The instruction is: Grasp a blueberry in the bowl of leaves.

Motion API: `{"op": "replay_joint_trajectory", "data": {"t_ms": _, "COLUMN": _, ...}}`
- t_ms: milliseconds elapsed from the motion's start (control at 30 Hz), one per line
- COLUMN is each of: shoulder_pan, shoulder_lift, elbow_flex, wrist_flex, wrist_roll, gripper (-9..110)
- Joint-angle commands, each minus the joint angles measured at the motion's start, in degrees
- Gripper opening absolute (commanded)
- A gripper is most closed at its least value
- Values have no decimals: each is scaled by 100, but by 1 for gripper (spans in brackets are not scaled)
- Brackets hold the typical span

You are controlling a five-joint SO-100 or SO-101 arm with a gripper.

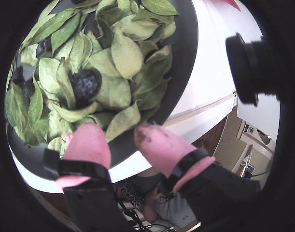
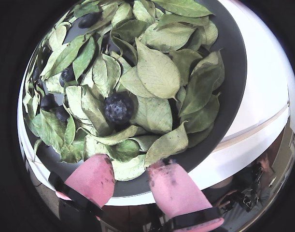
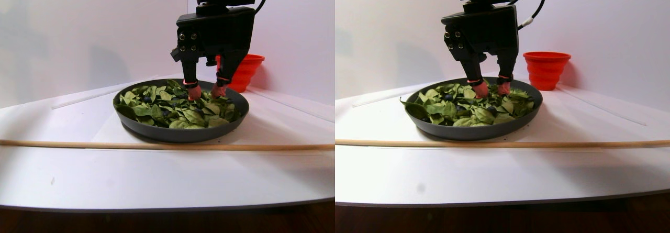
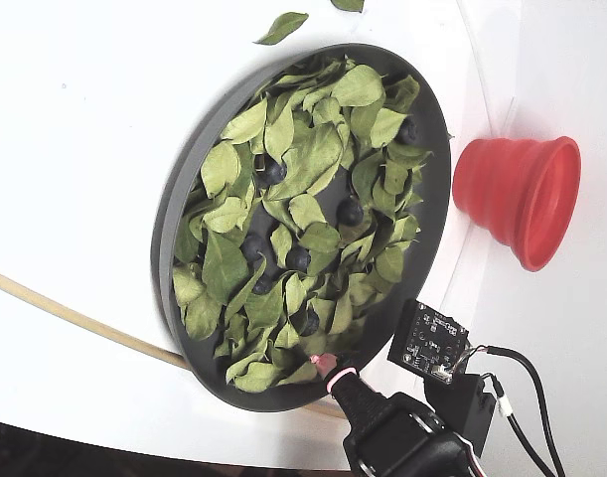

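The dark-grey bowl [image 4: 170,231] is full of green leaves [image 4: 313,149] with several dark blueberries among them. In both wrist views one blueberry [image 1: 87,83] [image 2: 118,107] lies bare on the leaves [image 1: 125,55] [image 2: 159,72], just ahead of the pink fingertips [image 1: 89,140] [image 2: 96,176]. My gripper [image 1: 119,133] [image 2: 132,168] is open and empty, its tips over the bowl's rim [image 1: 183,63] [image 2: 234,72]. In the stereo pair view the gripper [image 3: 205,92] hangs low over the far side of the bowl [image 3: 172,133], the tips above the leaves. In the fixed view only one fingertip [image 4: 328,364] shows, near a blueberry [image 4: 308,323].
A red ribbed cup [image 4: 522,199] [image 3: 246,70] stands beside the bowl. A thin wooden strip [image 3: 157,145] [image 4: 65,313] runs across the white table in front of the bowl. Two loose leaves [image 4: 281,27] lie on the table outside the bowl. A small circuit board [image 4: 429,341] rides beside the gripper.
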Motion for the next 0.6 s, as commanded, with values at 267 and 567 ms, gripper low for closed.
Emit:
{"op": "replay_joint_trajectory", "data": {"t_ms": 267, "shoulder_pan": -97, "shoulder_lift": -598, "elbow_flex": 79, "wrist_flex": -940, "wrist_roll": -123, "gripper": 13}}
{"op": "replay_joint_trajectory", "data": {"t_ms": 567, "shoulder_pan": -105, "shoulder_lift": -703, "elbow_flex": 18, "wrist_flex": -1028, "wrist_roll": -88, "gripper": 13}}
